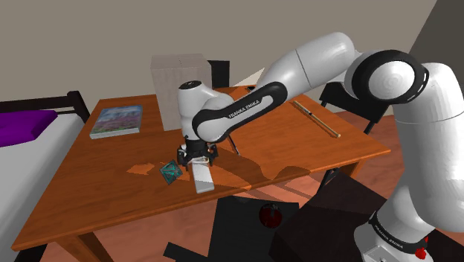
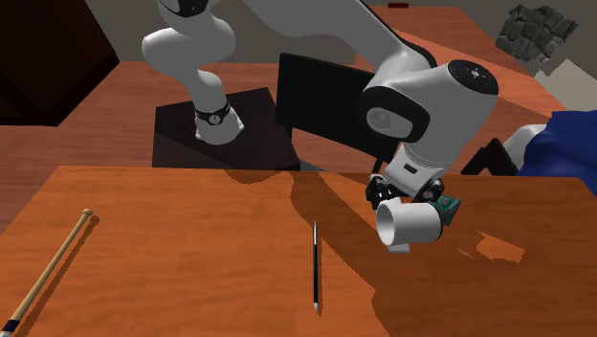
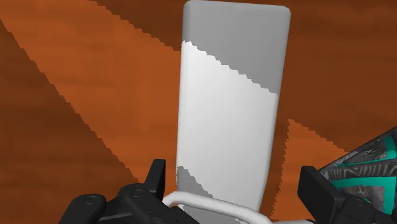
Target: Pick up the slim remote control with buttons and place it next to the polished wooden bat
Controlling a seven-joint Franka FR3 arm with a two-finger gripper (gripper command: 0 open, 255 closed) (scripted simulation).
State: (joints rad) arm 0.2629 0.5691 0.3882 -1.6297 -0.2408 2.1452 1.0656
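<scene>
The remote (image 3: 229,114) is drawn as a plain white-grey flat slab with no buttons showing, and it lies on the wooden table (image 1: 104,179). In the shoulder view the remote (image 1: 202,179) sits near the table's front edge. My gripper (image 1: 197,156) hangs just above its far end, pointing down. Its fingers (image 3: 159,181) stand open on either side of the slab's end without touching it, so the gripper (image 3: 238,191) holds nothing. The bat (image 1: 316,117), a thin wooden stick, lies far off toward the shoulder view's right; the same bat (image 2: 48,273) appears again.
A teal patterned polyhedron (image 1: 169,171) sits right beside the remote. A thin black rod (image 2: 315,268) lies between gripper and bat. A book (image 1: 117,121) and a grey box (image 1: 178,78) stand at the back. A bed (image 1: 30,141) flanks the table.
</scene>
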